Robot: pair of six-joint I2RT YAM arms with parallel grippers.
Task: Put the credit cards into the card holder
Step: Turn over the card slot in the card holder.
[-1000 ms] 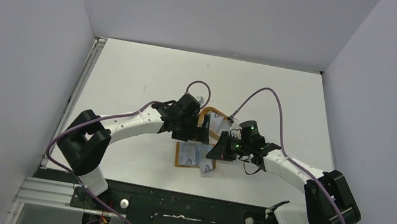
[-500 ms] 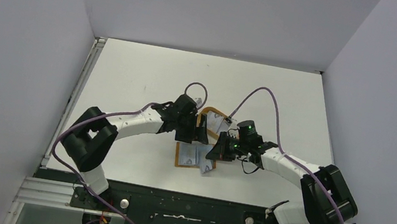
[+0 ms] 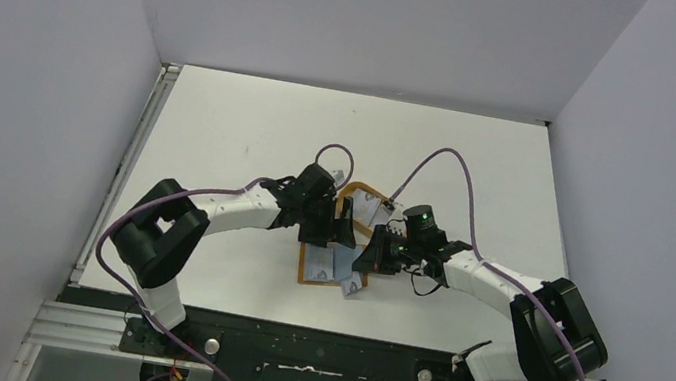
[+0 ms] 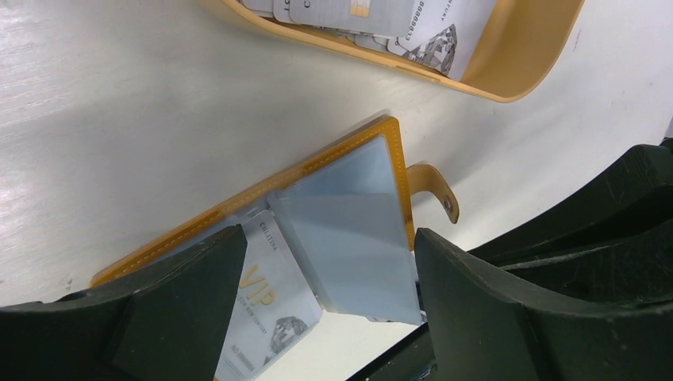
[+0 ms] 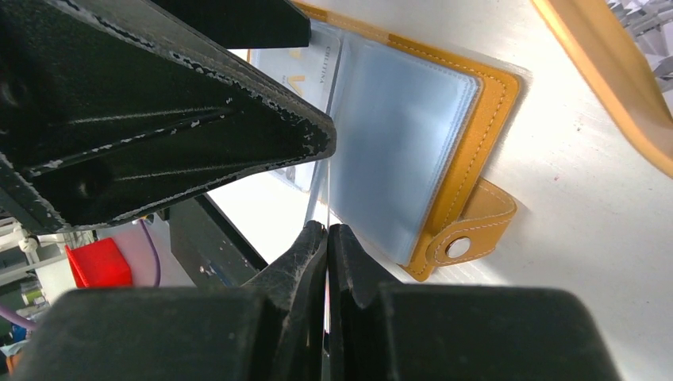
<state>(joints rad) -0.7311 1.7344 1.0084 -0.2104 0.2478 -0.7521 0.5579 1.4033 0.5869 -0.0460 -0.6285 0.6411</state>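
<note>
The card holder [image 3: 310, 267] lies open near the table's front, orange-brown with clear pockets [image 5: 397, 135] and a snap tab [image 5: 468, 234]. My right gripper [image 5: 327, 228] is shut on the outer edge of one clear pocket leaf [image 4: 349, 230] and holds it raised. My left gripper [image 4: 329, 238] is open, one finger on each side of that leaf, with nothing gripped. One of the credit cards, white with gold "VIP" print [image 4: 274, 305], lies on the holder's left page. More credit cards [image 4: 397, 20] lie in the tray. In the top view both grippers [image 3: 336, 234] [image 3: 366, 258] meet over the holder.
A tan-rimmed oval tray [image 4: 508, 71] stands just behind the holder, also in the top view [image 3: 359, 189]. The black base rail [image 3: 320, 350] runs along the table's near edge, close to the holder. Purple cables arch over both wrists.
My left gripper has come down and nearer, over the holder, and its jaws have narrowed a little. The right gripper has stayed shut in nearly the same place.
</note>
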